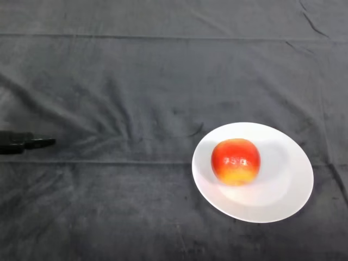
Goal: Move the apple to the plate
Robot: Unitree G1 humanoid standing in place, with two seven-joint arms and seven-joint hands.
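Note:
A red and yellow apple rests on a white plate at the right of the table, a little left of the plate's centre. Only the black tips of my left hand show, at the far left edge of the head view. They point right, lie low over the cloth and are far from the plate. They look straight and hold nothing.
A dark grey cloth with shallow folds and creases covers the whole table. A fold line runs across the far side.

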